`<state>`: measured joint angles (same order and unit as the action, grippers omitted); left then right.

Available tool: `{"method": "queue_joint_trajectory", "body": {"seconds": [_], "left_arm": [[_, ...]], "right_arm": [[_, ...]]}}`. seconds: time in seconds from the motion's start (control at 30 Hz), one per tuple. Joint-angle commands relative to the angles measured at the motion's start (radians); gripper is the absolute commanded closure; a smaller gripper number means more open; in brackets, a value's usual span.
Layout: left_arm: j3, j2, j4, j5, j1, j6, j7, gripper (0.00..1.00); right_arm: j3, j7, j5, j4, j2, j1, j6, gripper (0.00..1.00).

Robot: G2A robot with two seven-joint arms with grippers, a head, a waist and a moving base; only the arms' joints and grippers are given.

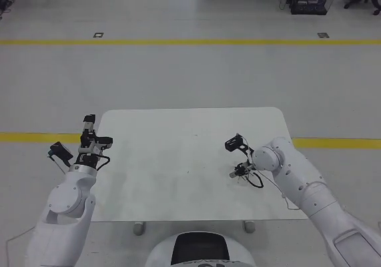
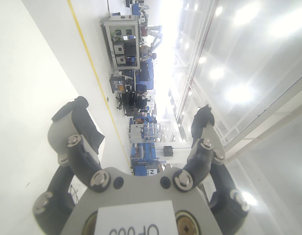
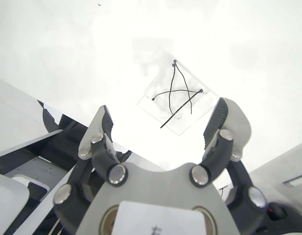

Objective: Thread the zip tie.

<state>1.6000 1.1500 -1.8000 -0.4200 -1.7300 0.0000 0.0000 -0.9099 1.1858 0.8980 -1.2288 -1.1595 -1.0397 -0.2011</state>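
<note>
The left gripper (image 2: 142, 105) is hanging at the left edge of the table (image 1: 190, 187), in the lower left of the top view. Its fingers are spread wide and pointing off toward the room. The right gripper (image 3: 163, 105) is hovering over the table right of that frame's centre, with its jaws also spread and empty. Just beyond its fingertips, four black zip ties (image 3: 171, 91) are lying crossed in a clear tray (image 3: 199, 106) on the tabletop, with one tie's tail poking out over the tray's edge.
</note>
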Motion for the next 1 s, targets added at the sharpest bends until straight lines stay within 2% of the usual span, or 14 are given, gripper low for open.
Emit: {"method": "queue_joint_trajectory", "body": {"seconds": [0.0, 0.1, 0.23, 0.3, 0.47, 0.63, 0.97], "left_arm": [[0.0, 0.0, 0.0, 0.0, 0.0, 0.0, 0.0, 0.0], [0.0, 0.0, 0.0, 0.0, 0.0, 0.0, 0.0, 0.0], [0.0, 0.0, 0.0, 0.0, 0.0, 0.0, 0.0, 0.0], [0.0, 0.0, 0.0, 0.0, 0.0, 0.0, 0.0, 0.0], [0.0, 0.0, 0.0, 0.0, 0.0, 0.0, 0.0, 0.0], [0.0, 0.0, 0.0, 0.0, 0.0, 0.0, 0.0, 0.0], [0.0, 0.0, 0.0, 0.0, 0.0, 0.0, 0.0, 0.0]], "right_arm": [[0.003, 0.003, -0.001, 0.007, -0.001, 0.005, 0.001, 0.0], [0.008, 0.002, 0.003, 0.015, -0.003, 0.01, 0.007, 0.02], [0.009, -0.01, 0.019, 0.013, -0.001, 0.007, 0.002, 0.41], [0.008, -0.009, 0.027, 0.008, 0.0, 0.004, 0.003, 0.51], [0.005, -0.013, 0.044, 0.0, 0.003, -0.005, 0.013, 0.53], [0.007, -0.026, 0.058, -0.008, 0.004, -0.016, 0.014, 0.59], [0.02, -0.052, 0.068, 0.009, 0.0, -0.022, 0.014, 0.66]]}}
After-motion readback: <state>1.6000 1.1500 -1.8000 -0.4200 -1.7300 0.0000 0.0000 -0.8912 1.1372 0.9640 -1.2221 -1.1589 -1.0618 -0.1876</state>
